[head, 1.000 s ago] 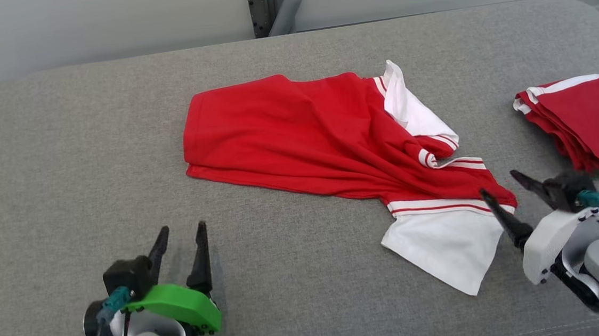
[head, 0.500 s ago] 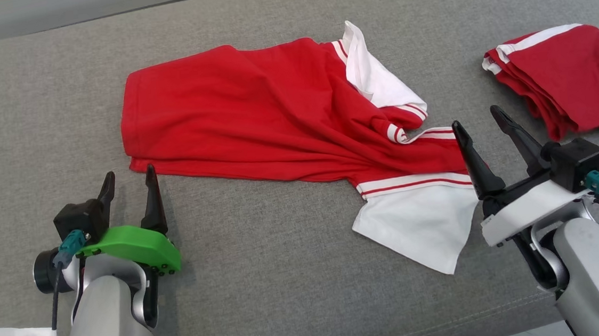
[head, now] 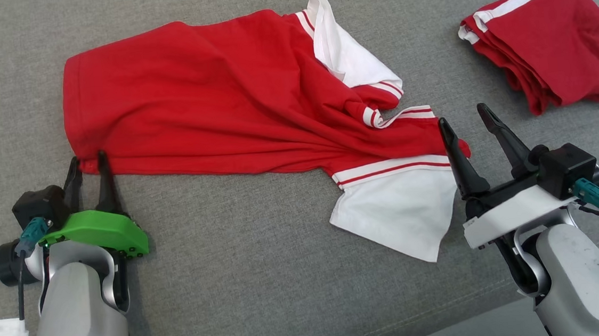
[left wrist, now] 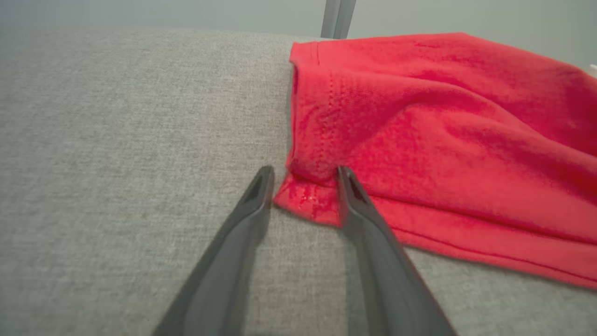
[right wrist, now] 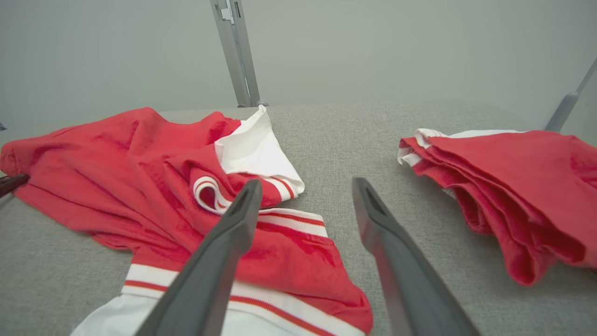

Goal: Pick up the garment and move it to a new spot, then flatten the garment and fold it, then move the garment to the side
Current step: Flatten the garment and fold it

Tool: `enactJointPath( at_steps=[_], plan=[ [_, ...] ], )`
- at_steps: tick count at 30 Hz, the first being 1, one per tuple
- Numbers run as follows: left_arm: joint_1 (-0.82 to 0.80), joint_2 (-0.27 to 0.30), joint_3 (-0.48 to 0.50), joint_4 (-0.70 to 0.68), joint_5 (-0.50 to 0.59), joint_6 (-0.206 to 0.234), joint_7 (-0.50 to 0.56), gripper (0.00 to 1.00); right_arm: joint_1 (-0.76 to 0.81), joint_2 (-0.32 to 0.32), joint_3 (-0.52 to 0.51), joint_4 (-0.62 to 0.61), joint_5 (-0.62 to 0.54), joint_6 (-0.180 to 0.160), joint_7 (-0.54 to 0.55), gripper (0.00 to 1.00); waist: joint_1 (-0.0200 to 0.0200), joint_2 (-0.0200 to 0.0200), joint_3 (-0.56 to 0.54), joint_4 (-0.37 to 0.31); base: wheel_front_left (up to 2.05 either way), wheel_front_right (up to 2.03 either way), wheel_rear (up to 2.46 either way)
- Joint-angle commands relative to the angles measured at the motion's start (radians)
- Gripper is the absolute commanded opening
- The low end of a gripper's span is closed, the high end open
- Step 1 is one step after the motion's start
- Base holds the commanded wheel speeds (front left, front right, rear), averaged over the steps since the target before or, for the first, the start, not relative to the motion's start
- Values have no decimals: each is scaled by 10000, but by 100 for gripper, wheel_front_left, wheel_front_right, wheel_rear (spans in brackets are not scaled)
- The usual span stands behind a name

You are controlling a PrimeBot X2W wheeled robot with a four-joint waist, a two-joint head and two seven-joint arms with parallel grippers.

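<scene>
**Desk:** Where is the garment placed?

**Caption:** The garment (head: 208, 95), red with white striped trim, is seen crumpled across the upper middle of the head view, laid on a grey upholstered surface (head: 244, 279). Its white sleeve (head: 394, 214) is turned toward the lower right of the frame, and a white collar flap (head: 329, 37) is raised at top centre.

**Desk:** How is the left gripper shown?

**Caption:** The left gripper (head: 87, 164) is pictured at the lower left, its tips set at the garment's lower-left corner. In the left wrist view, the hem corner is seen lying between the two dark fingers (left wrist: 233, 242), which are parted by a moderate gap. The cloth is touched by the right-hand finger, while a sliver of grey is left between the cloth and the other. Nothing is pinched.

**Desk:** And the right gripper?

**Caption:** The right gripper (head: 461, 113) is shown at the lower right, spread wide, with nothing held. One finger is seen in front of the striped red edge beside the sleeve. The other is pointed over bare grey fabric.

**Desk:** What else is caught?

**Caption:** A folded pile of red clothing (head: 563, 51) with white trim is seen at the upper right, well apart from the garment. In the right wrist view, a metal post (right wrist: 235, 51) is seen beyond the surface's far edge.
</scene>
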Motion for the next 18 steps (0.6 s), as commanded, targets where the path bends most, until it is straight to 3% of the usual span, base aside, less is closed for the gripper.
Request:
enactJointPath(
  at_steps=[1, 18],
  plan=[
    [-69, 37, 57, 92, 104, -53, 12, 0, 106, 27, -78, -48, -55, -16, -1, 100, 0, -1, 120, -62, 0, 0, 0],
    [1270, -270, -143, -873, -129, -224, 5, 0, 517, 154, -229, 366, 119, -16, -1, 100, 0, -1, -983, 839, 0, 0, 0]
  ],
)
